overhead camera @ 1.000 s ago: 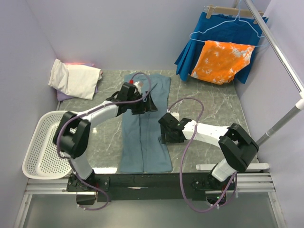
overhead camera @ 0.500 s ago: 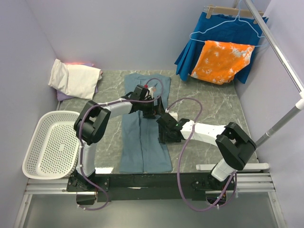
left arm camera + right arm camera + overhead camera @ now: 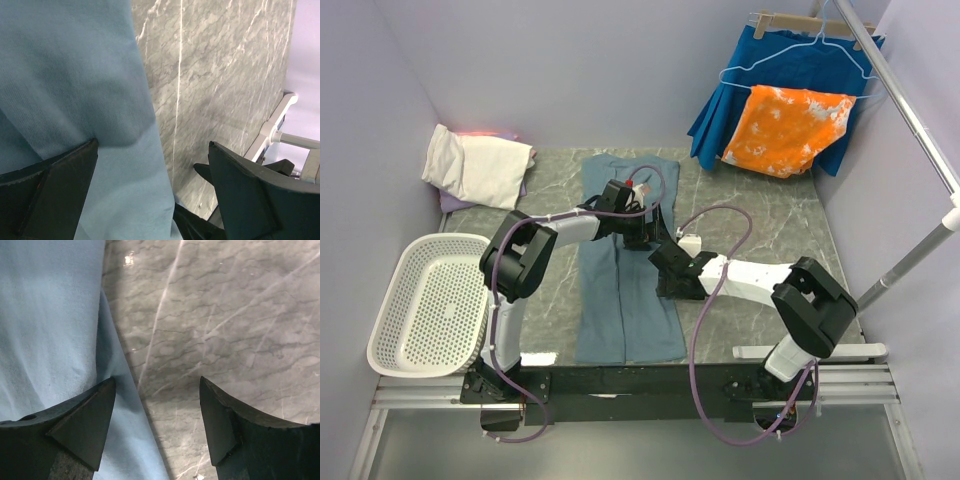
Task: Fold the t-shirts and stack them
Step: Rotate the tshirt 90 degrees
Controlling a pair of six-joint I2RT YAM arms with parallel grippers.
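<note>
Left hand and right hand, both spread apart, straddle the 3 o'clock edge of the blue-grey t-shirt; best to close low against the counter, catching every layer

The long shirt down the middle is plain dusty blue-grey, no print. The table is grey marble with thin white veins. The folded shirt at the back is cream-white, with a lavender shirt peeking out underneath. The basket is white mesh. The hanging cloth is orange with white blotches, over a royal-blue garment. The left pincer and right pincer are black.
</note>
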